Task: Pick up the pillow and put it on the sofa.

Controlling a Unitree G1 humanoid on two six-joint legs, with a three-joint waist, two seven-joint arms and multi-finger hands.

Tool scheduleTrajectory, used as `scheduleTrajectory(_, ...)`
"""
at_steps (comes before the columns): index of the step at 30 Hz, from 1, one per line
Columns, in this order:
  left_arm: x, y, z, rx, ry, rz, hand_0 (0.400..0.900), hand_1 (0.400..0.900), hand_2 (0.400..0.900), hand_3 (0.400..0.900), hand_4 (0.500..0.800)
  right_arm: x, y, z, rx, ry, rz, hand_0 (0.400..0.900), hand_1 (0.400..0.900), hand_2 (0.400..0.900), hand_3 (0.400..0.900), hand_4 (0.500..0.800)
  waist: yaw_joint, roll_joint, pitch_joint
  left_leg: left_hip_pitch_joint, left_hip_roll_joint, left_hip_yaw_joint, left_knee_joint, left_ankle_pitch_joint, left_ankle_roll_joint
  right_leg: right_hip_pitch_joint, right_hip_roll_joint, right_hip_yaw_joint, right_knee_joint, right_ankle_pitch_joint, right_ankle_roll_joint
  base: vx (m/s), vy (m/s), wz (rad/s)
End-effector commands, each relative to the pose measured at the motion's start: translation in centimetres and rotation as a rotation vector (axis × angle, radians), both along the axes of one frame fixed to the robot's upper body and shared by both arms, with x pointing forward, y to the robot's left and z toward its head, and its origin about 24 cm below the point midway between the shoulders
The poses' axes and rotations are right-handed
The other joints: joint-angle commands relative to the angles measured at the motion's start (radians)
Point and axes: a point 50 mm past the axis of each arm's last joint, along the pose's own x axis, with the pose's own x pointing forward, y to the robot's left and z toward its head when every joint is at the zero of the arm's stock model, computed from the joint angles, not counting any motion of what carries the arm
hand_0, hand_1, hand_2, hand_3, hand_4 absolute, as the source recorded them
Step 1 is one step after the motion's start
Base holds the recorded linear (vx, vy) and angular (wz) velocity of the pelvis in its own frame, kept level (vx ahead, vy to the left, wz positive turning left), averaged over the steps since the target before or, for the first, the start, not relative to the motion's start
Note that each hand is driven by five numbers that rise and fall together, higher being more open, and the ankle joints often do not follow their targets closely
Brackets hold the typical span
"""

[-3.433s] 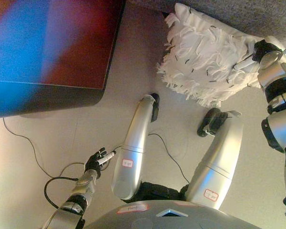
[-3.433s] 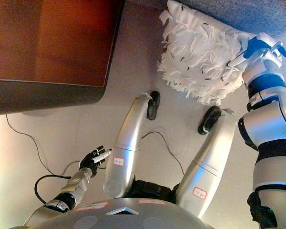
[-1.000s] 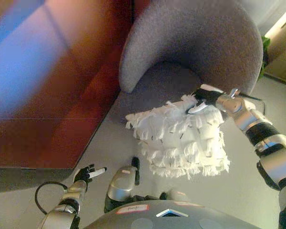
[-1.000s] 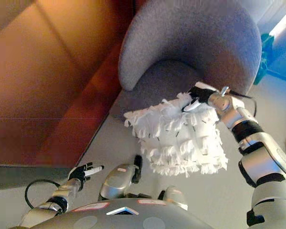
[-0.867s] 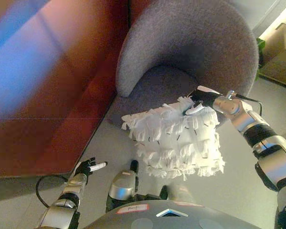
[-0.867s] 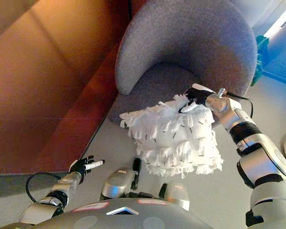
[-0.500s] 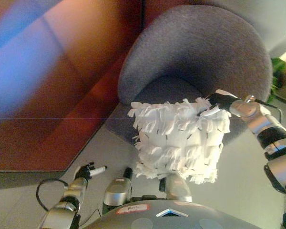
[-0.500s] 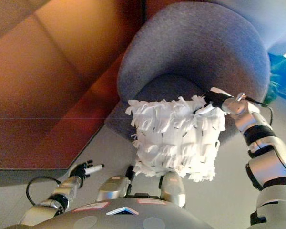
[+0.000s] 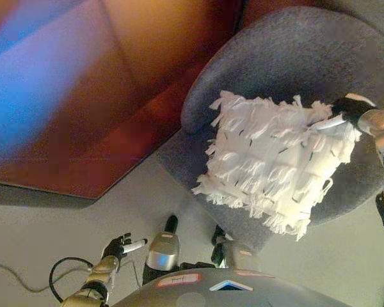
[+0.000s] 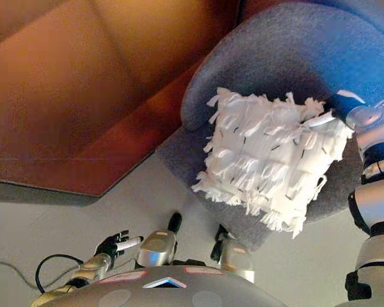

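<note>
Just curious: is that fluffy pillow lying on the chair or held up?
Held: the right robot hand grips the pillow by a corner above the grey seat.

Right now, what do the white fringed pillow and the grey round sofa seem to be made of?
White fringed pillow: soft fabric, probably fleece or felt, covered in cut floppy strips, matte. Grey round sofa: upholstered in woven cloth, judging by its fine speckled, dull surface. The right hand grips the pillow's corner.

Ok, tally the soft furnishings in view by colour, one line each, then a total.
White shaggy fringed pillow, held at a corner by the right hand: 1
Grey rounded fabric sofa chair: 1
Total: 2
</note>
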Motion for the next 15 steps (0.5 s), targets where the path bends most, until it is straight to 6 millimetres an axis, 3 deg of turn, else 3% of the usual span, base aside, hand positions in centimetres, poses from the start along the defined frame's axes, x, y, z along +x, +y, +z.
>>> scheduleTrajectory(1, 0.5, 2.5, 1.1, 0.065, -0.033, -0.029, 0.900, 0.900, 0.900, 0.900, 0.800, 0.3, -1.8, 9.6, -0.052, -0.290, -0.101, 0.900, 0.900, 0.900, 0.900, 0.800, 0.023, -0.016, -0.006, -0.027, 0.025, 0.027, 0.002, 0.020, -0.047, 0.016, -0.032, 0.006, 0.152, -0.052, -0.021, -0.03, -0.022, 0.13)
scheduleTrajectory(15, -0.2, 2.1, 0.8, 0.054, 0.002, -0.048, 0.900, 0.900, 0.900, 0.900, 0.800, -1.1, -3.6, 8.7, -0.100, -0.202, -0.156, 0.900, 0.900, 0.900, 0.900, 0.800, 0.007, -0.017, -0.017, -0.008, 0.029, 0.045, 0.036, 0.004, -0.050, 0.067, -0.031, 0.012, 0.149, -0.072, -0.032, 0.05, -0.007, -0.06)
